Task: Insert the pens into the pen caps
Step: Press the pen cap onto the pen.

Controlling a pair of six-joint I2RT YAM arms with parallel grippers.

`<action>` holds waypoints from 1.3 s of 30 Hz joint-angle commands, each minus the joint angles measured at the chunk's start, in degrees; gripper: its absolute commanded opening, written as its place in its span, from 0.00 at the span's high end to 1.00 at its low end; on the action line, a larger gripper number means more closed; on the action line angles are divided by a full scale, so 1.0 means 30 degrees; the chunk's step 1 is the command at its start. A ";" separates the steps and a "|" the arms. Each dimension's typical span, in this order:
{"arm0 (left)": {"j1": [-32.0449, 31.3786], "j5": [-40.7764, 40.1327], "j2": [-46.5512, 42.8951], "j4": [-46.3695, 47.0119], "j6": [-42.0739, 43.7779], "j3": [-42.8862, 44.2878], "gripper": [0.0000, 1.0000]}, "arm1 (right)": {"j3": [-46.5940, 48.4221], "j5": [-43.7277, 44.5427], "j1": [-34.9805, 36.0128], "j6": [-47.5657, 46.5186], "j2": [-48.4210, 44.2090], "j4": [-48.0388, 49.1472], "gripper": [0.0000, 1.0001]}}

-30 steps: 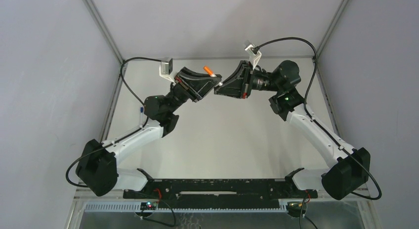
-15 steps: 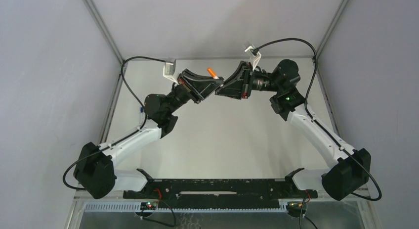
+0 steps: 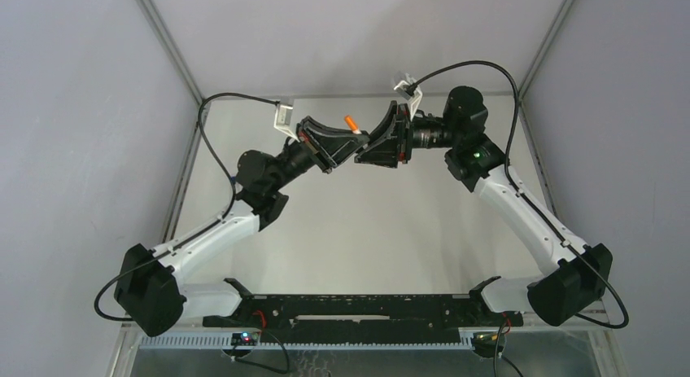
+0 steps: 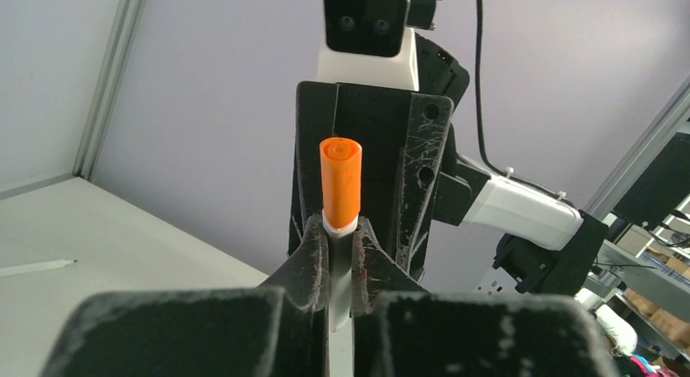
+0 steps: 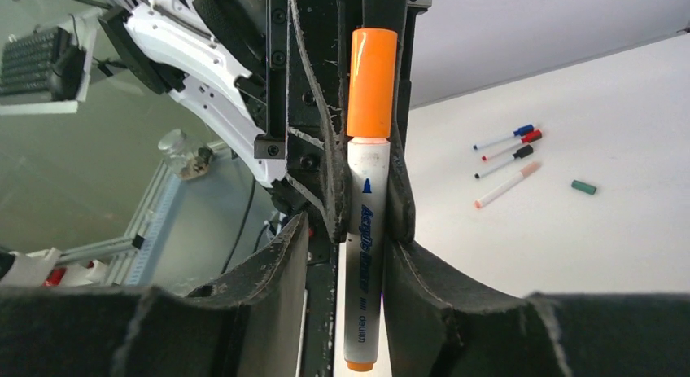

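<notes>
High above the back of the table, my left gripper (image 4: 340,248) is shut on the white barrel of a pen (image 5: 364,247). The orange pen cap (image 4: 340,181) sits on that pen's upper end, and it also shows from above as the orange cap (image 3: 351,122). My right gripper (image 5: 346,230) faces the left one (image 3: 348,146) nose to nose. Its jaws stand open around the same barrel: one finger (image 5: 277,271) is clear of it, the other (image 5: 423,271) lies against it. Three capped pens, blue (image 5: 506,137), red (image 5: 514,146) and black (image 5: 504,162), lie on the table.
A pinkish-tipped pen (image 5: 506,186) and a loose green cap (image 5: 583,186) lie beside the capped pens. Another thin pen (image 4: 37,267) lies alone on the table in the left wrist view. Grey enclosure walls stand on three sides.
The two grippers and the orange-capped pen have sunk slightly. The left arm's lower links have swung left.
</notes>
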 commanded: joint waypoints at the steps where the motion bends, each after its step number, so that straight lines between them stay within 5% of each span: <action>1: -0.0240 0.0597 -0.0339 -0.1090 0.0850 0.0700 1.00 | 0.1024 -0.0141 0.0206 -0.3115 0.0026 -0.1727 0.55; 7: -0.0263 0.0696 -0.0355 -0.1205 0.0948 0.0747 1.00 | 0.1221 0.0512 0.0646 -0.4595 0.0179 -0.3065 0.58; 15: -0.0390 0.0533 -0.0670 -0.1910 0.1436 0.0745 1.00 | 0.1402 0.1285 0.0776 -0.4999 0.0290 -0.3437 0.94; 18: -0.0417 0.0355 -0.0832 -0.1911 0.1358 0.0661 0.97 | 0.1388 0.1211 0.0777 -0.4989 0.0229 -0.3525 1.00; 20: -0.0403 0.0326 -0.0950 -0.1911 0.1245 0.0635 0.91 | 0.1373 0.1039 0.0708 -0.4765 0.0204 -0.3544 1.00; 29: -0.0349 0.0991 -0.2205 -0.1816 0.1373 -0.0297 0.32 | 0.0566 -0.0605 0.0133 -0.1449 -0.0245 -0.0954 1.00; 39: 0.1725 0.2744 -0.4115 -0.2897 0.0929 -0.0809 0.00 | -0.0568 -0.3146 -0.0108 0.0907 -0.0969 0.1537 1.00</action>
